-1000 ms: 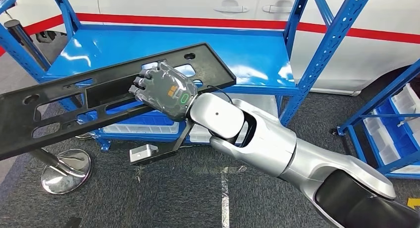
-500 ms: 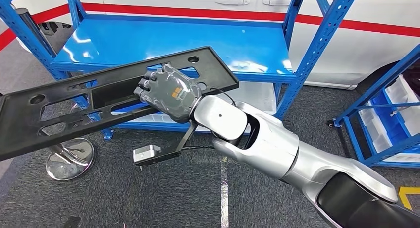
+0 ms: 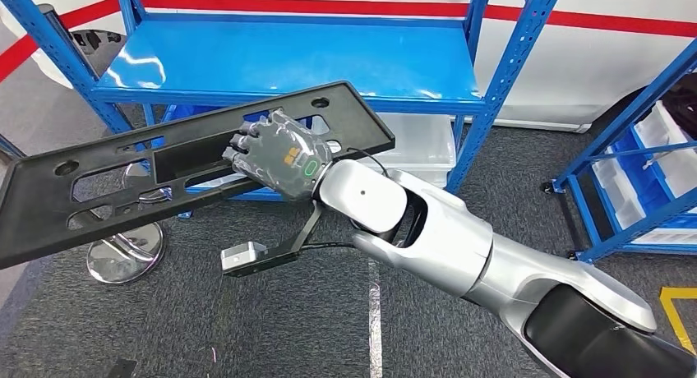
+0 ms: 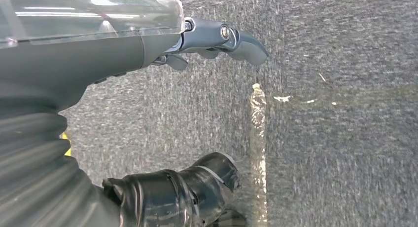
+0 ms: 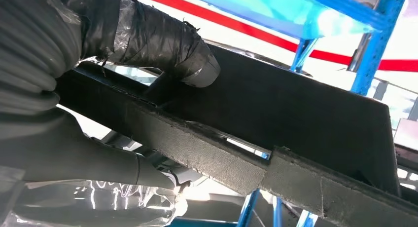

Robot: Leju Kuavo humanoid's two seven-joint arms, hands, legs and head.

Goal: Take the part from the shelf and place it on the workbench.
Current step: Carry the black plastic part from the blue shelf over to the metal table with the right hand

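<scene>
My right hand (image 3: 282,154) grips the part (image 3: 99,181), one long black panel with cut-out slots, and I carry it in the air in front of the blue shelf (image 3: 288,62), tilted, its far end higher near the shelf edge and its other end out to my left above the grey carpet floor (image 3: 288,329). In the right wrist view my thumb (image 5: 162,44) presses on one face of the panel (image 5: 296,118) and my fingers (image 5: 98,158) wrap under the other face. My left hand (image 4: 98,44) hangs over the carpet (image 4: 345,113), fingers (image 4: 236,39) partly curled, thumb (image 4: 187,187) apart, holding nothing. Containers now: white bins (image 3: 419,148) sit under the blue shelf, contents too hidden to tell. A second blue rack (image 3: 641,181) to the right carries white bins (image 3: 666,148) too, and I cannot make out what is in them. One round chrome stand base (image 3: 123,255) rests on the floor under the panel.
</scene>
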